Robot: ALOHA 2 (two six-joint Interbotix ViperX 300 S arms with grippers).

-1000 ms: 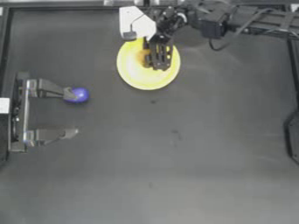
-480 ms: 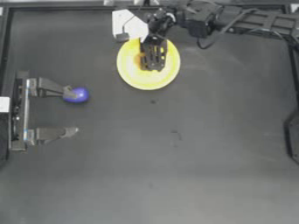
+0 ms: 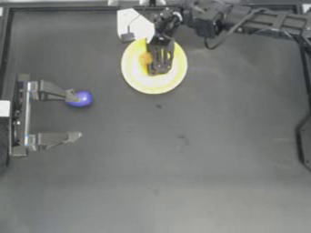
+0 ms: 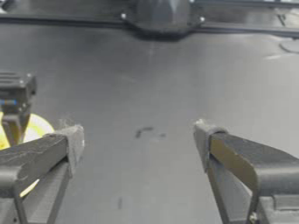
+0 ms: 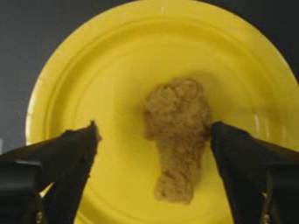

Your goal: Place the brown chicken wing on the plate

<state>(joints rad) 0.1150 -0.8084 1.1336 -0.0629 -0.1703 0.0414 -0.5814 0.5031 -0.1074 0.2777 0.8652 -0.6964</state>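
Wing first: the brown chicken wing [image 5: 177, 138] is lying flat in the middle of the yellow plate [image 5: 88, 74], and I am seeing my right gripper [image 5: 154, 135] spread wide, jaws released and gripping nothing. The wing is sitting between the two jaws but off toward one of them, just beside its tip; whether they are touching I cannot tell. Its long axis is running along the gripper's reach, not across the gap. I am reaching to grasp the wing, so the next move is closing the jaws on it. My left gripper [image 3: 72, 116] is waiting parked at the left edge, jaws apart, a small blue ball [image 3: 80, 98] just beside one fingertip.
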